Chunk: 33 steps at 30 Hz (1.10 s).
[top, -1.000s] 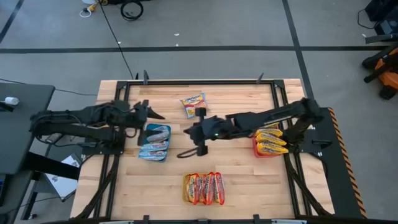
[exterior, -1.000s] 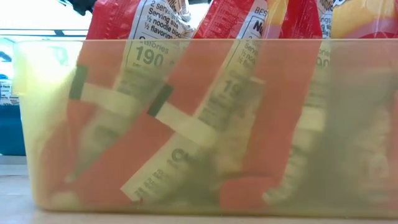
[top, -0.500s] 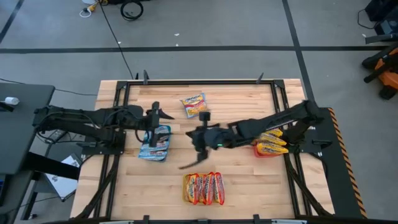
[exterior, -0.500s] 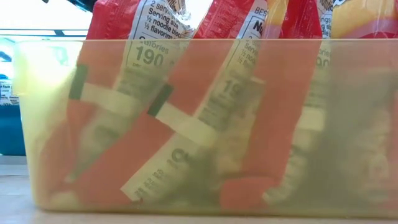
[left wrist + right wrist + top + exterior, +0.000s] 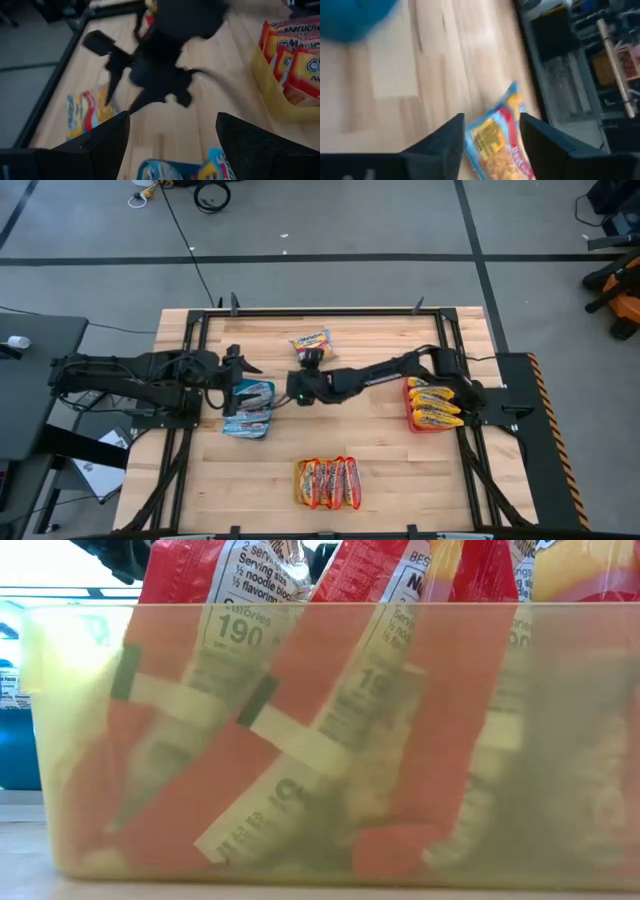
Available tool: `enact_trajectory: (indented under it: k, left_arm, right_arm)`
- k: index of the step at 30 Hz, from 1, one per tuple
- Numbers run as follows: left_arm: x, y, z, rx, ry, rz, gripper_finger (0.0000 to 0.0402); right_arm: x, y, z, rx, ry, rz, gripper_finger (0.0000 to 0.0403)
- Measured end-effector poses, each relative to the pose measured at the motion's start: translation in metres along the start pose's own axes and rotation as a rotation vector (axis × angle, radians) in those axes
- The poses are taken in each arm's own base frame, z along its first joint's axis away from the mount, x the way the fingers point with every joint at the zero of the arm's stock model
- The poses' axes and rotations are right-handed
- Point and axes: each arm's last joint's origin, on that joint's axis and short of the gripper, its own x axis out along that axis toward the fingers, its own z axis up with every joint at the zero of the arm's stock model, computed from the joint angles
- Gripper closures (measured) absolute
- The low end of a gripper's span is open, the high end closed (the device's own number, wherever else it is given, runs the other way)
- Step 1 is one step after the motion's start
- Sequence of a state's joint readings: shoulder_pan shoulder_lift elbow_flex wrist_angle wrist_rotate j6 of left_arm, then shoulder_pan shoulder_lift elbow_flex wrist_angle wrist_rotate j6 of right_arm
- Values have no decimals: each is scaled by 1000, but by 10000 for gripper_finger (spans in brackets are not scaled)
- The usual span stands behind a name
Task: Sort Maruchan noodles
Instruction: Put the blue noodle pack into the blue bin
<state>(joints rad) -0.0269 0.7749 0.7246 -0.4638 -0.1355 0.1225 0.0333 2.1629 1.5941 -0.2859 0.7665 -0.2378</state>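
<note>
Blue tray: a flat blue tray (image 5: pixel 247 412) on the left half of the wooden table (image 5: pixel 380 450) holds silvery-white and blue ramen packets (image 5: pixel 253 392), stacked flat.
Red tray: a red tray (image 5: pixel 413 420) at the table's right edge holds yellow-orange ramen packets (image 5: pixel 436 406) lying overlapped.
Yellow tray: a translucent yellow tray (image 5: pixel 60 740) near the front edge holds red-orange ramen packets (image 5: pixel 327 482) standing on edge in a row; the low view shows their white nutrition panels through its wall.
Loose packet: one yellow-orange packet with blue edges and a red band (image 5: pixel 311 346) lies flat on bare wood near the back of the table, apart from all three trays.
Look of the packets: small, flat, rectangular, glossy plastic, with crimped ends.
Right gripper: the right gripper (image 5: pixel 297 376) reaches across the table's middle, just in front of the loose packet and beside the blue tray; in its wrist view the packet (image 5: pixel 500 140) shows between the two dark, spread fingers (image 5: pixel 440 150), which hold nothing.
Left gripper: the left gripper (image 5: pixel 240 372) hovers at the back edge of the blue tray; its fingers (image 5: pixel 100 145) stand wide apart and empty, with the blue tray's packets (image 5: pixel 160 171) showing just past them.
</note>
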Motion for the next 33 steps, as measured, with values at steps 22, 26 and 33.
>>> enact_trajectory:
  k: [22,26,33]
  left_arm:
    - [24,-7,-30,-48,22,2,102]
    - [24,-7,-30,-58,19,-1,102]
    - [25,-13,-32,-94,46,-9,102]
  right_arm:
    - [76,-13,-44,139,186,215,344]
    - [64,-16,-42,88,203,246,390]
    - [-35,-47,-5,8,62,287,397]
